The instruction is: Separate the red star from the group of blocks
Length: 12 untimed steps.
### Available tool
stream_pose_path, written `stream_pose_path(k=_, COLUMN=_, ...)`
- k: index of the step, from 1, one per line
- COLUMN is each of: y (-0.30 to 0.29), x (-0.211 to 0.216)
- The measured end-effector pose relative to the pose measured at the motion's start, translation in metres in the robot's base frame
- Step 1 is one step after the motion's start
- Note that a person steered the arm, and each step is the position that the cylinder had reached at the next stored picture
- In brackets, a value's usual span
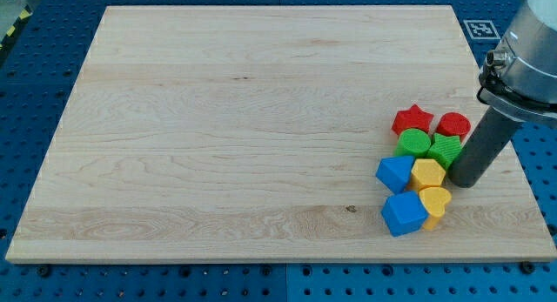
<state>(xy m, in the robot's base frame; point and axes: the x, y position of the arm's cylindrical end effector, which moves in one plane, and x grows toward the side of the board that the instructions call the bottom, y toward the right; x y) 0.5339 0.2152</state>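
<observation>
Resting on the wooden board (pixel 218 119) at the right flank of the cluster, my tip (pixel 463 182), just beside the green star (pixel 446 150) and the yellow hexagon-like block (pixel 428 173). No fingers here to open or close, only a bare rod, holding nothing. Sitting at the cluster's upper left corner, the red star (pixel 412 120), touching or nearly touching the red round block (pixel 453 124) on the view's right and the green round block (pixel 414 144) just below. Farther down: a blue block (pixel 395 172), a yellow heart (pixel 435 200), a second blue block (pixel 404 213).

Likely light, stiff plastic, sliding readily on smooth wood, not fragile. Liable to spin when pushed on a point, because of the star outline; better met in a notch between two points, or square on its middle. Best contact judged to be its right or lower-right side, driving it toward the view's upper left, onto open board. Risk: dragging the red round block along, given the tight packing.
</observation>
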Motion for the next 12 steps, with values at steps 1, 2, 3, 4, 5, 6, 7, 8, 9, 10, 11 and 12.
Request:
stream_pose_path(k=1, y=0.049, x=-0.001)
stream_pose_path(k=2, y=0.063, x=-0.034)
stream_pose_path(k=3, y=0.043, x=-0.052)
stream_pose_path(k=4, y=0.011, x=-0.051)
stream_pose_path(k=5, y=0.004, x=-0.051)
stream_pose_path(k=6, y=-0.001, x=-0.051)
stream_pose_path(k=7, y=-0.029, x=-0.052)
stream_pose_path(k=8, y=-0.031, x=-0.065)
stream_pose_path(k=9, y=-0.045, x=-0.074)
stream_pose_path(k=10, y=-0.058, x=-0.068)
stream_pose_path(k=11, y=-0.07, x=-0.064)
stream_pose_path(k=12, y=-0.106, x=-0.073)
